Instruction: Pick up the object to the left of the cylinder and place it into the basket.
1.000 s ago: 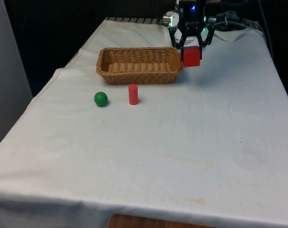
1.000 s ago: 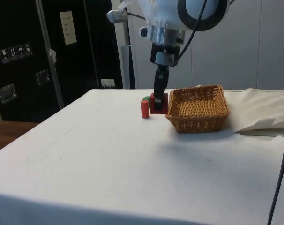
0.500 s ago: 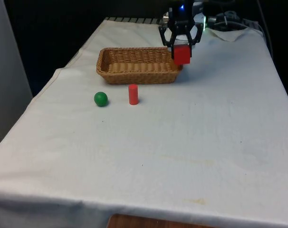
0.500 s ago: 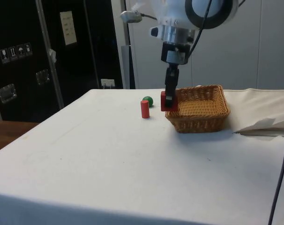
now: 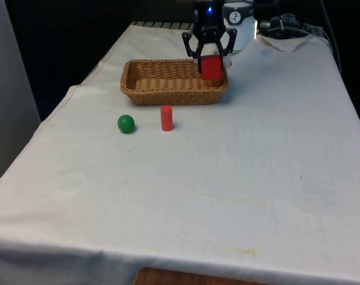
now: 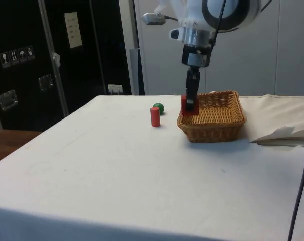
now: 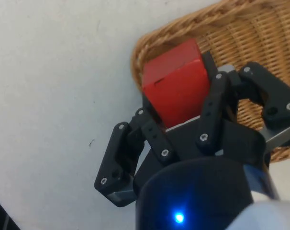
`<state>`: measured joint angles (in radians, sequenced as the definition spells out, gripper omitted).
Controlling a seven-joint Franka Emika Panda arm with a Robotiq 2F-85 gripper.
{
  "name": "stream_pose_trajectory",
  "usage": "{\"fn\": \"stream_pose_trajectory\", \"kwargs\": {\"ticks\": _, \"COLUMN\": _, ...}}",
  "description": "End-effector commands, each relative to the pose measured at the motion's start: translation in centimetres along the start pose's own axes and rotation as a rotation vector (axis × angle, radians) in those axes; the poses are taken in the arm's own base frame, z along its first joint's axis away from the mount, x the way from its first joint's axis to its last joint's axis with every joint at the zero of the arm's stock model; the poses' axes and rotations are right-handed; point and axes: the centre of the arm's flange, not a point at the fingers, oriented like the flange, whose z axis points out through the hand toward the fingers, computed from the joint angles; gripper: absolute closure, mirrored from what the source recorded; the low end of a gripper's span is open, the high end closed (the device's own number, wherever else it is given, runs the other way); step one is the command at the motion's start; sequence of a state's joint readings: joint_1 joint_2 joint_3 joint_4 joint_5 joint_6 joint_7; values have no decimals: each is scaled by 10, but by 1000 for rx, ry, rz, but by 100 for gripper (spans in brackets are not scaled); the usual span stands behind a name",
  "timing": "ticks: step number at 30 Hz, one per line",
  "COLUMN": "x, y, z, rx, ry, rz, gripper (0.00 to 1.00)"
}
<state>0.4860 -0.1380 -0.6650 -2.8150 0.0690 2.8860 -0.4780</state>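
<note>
Half hidden behind the red cylinder (image 6: pixel 155 116) in the side view: green ball (image 6: pixel 158 108). Covered by the jaws: red block's (image 7: pixel 176 82) near end. Cut off at the wrist view's edge: far part of the basket (image 7: pixel 260 33).
</note>
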Motion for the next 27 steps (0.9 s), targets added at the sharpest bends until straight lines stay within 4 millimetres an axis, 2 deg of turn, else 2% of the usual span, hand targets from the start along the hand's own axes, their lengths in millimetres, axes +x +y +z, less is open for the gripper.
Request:
{"fn": "stream_pose_trajectory", "kwargs": {"ticks": 1, "x": -2, "y": 4, "z": 0, "rx": -6, "ry": -3, "rz": -4, "gripper": 99}}
{"fn": "stream_pose_trajectory", "kwargs": {"ticks": 12, "x": -15, "y": 32, "z": 2, "rx": -15, "ry": -14, "rz": -19, "gripper": 99}}
{"fn": "stream_pose_trajectory", "kwargs": {"ticks": 13, "x": -14, "y": 29, "z": 1, "rx": -11, "ry": -7, "rz": -16, "gripper": 99}}
{"fn": "stream_pose_trajectory", "kwargs": {"ticks": 15, "x": -19, "y": 37, "z": 4, "rx": -19, "ry": -18, "rz": -24, "gripper": 99}}
{"fn": "stream_pose_trajectory", "kwargs": {"ticks": 27, "x": -31, "y": 46, "z": 21, "rx": -63, "ry": -64, "rz": -55, "gripper": 99}}
